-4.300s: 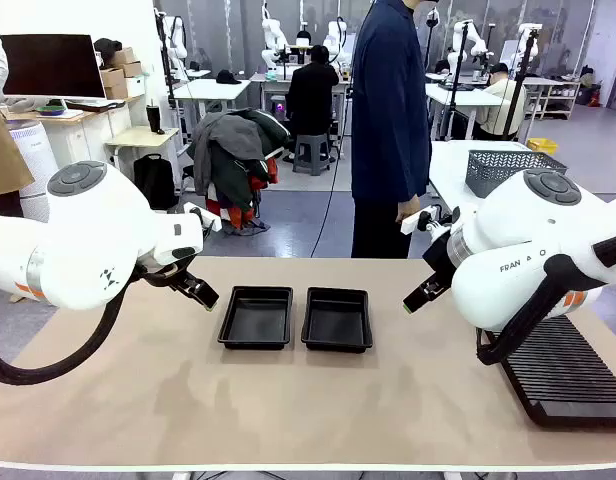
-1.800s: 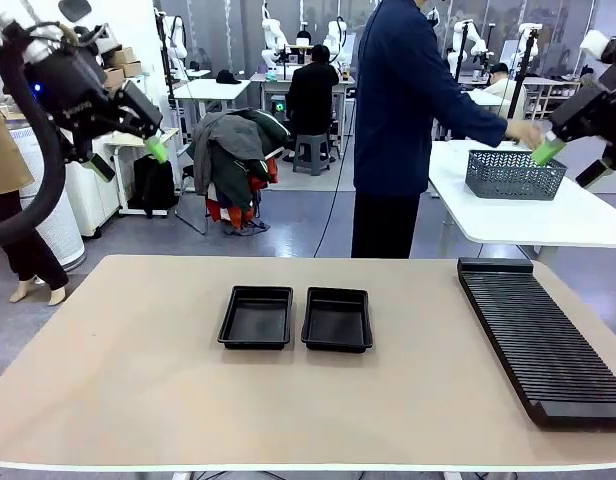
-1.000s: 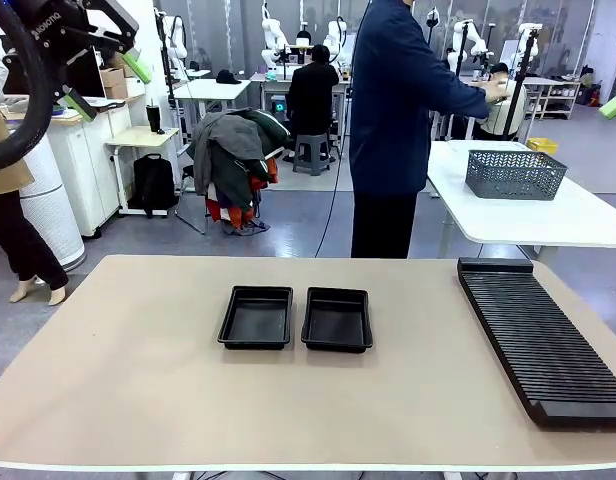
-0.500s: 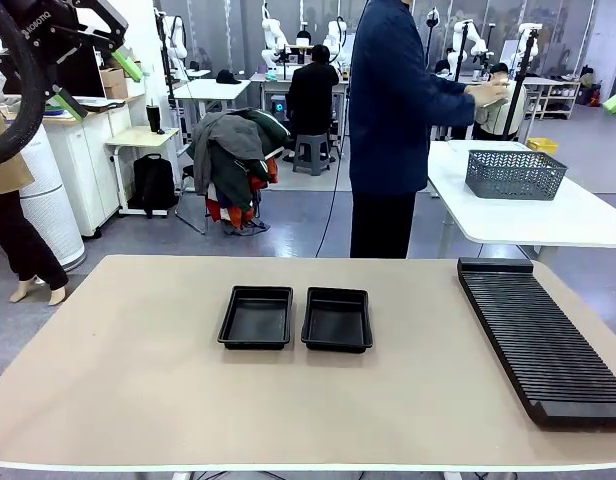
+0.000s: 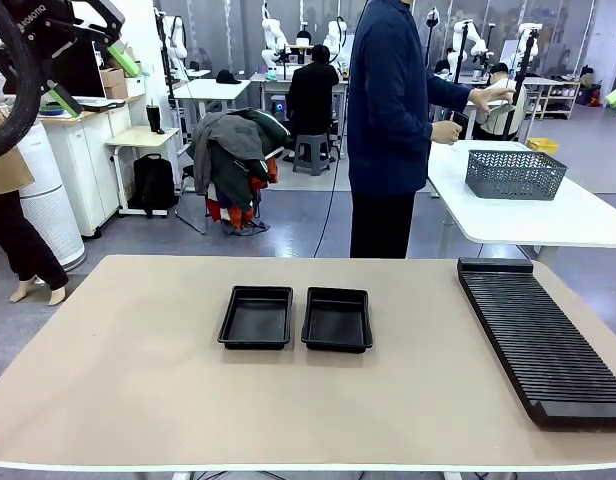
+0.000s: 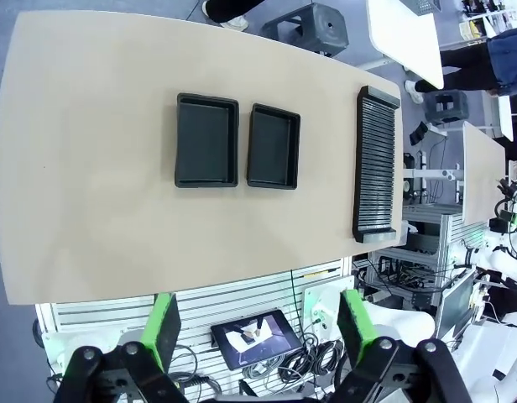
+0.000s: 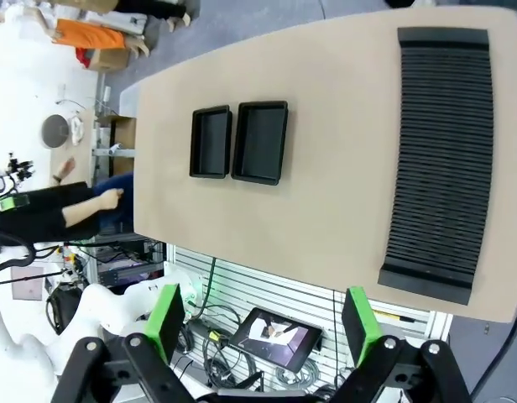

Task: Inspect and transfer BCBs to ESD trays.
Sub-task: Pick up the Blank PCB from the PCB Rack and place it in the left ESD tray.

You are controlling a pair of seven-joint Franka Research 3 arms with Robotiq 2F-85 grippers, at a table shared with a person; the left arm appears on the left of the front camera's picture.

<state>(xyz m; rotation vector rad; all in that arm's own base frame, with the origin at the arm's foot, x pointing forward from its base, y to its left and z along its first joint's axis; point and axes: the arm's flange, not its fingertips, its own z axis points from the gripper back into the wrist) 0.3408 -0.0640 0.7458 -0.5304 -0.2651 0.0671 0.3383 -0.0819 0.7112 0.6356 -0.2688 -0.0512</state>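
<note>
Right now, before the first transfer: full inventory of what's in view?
Table: one, beige, in front of the robot.
ESD trays: two, black, empty, side by side mid-table.
Slotted rack: one, black, ribbed, along the table's right side.
Mesh basket: one, grey, on the white side table beyond, right.
Person: one, dark blue top, standing at the far side, hands toward the side table.
Left gripper: black, green pads, open, high above the table.
Right gripper: same colours, open, high above the table.
</note>
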